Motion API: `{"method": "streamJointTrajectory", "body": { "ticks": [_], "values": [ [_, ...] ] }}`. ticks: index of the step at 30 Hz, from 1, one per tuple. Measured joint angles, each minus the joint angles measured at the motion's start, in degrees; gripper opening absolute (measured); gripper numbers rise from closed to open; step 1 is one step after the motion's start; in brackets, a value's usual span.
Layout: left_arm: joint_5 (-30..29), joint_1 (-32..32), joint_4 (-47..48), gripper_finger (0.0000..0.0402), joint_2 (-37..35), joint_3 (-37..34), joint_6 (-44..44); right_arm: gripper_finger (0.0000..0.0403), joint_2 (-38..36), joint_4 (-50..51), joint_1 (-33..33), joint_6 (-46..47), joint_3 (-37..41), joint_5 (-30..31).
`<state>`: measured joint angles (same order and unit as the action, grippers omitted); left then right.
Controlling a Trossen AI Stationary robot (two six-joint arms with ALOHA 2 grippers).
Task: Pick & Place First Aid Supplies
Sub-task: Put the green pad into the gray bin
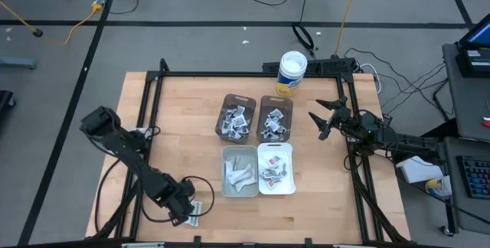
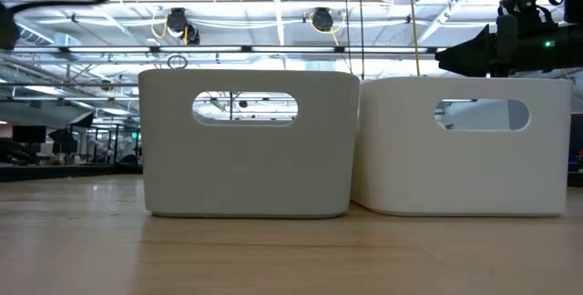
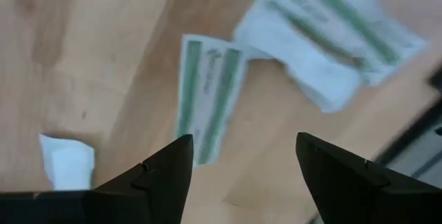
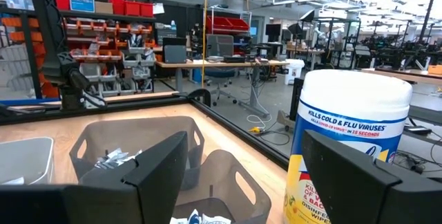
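Note:
Near the table's near left corner, several first aid packets lie flat on the wood. In the left wrist view they show as a white packet with green stripes (image 3: 207, 92), a loose overlapping heap of the same kind (image 3: 324, 37) and a small white one (image 3: 65, 162). In the high view they are a small pale patch (image 1: 202, 208). My left gripper (image 1: 190, 211) (image 3: 242, 148) hangs just above them, pointing down, open, nothing between its fingers. My right gripper (image 1: 318, 122) (image 4: 245, 148) waits open at the table's right side, held level.
Four bins stand mid-table: two brown ones (image 1: 223, 115) (image 1: 289, 116) with packets at the back, a grey one (image 1: 224, 173) and a white one (image 1: 293, 173) in front. A white tub with a yellow label (image 1: 292, 73) stands behind them. A black frame rail (image 1: 230, 74) borders the table.

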<state>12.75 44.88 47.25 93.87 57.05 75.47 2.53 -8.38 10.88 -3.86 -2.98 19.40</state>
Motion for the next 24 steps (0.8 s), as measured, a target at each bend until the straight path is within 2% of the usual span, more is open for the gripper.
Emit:
{"method": "streamJointTrajectory", "body": {
  "ticks": [12,16,24],
  "values": [
    [-0.4,0.0,-4.3,0.0229,3.6,-4.0,-2.3,0.0279,0.0,0.0,0.0,0.0,0.0,0.0],
    [-0.6,0.0,-4.2,0.0190,3.9,-4.0,-3.4,0.0279,0.0,0.0,0.0,0.0,0.0,0.0],
    [-0.3,-0.7,-3.5,0.0080,3.9,-4.2,-4.6,0.0279,0.0,0.0,0.0,0.0,0.0,0.0]
  ]
}}
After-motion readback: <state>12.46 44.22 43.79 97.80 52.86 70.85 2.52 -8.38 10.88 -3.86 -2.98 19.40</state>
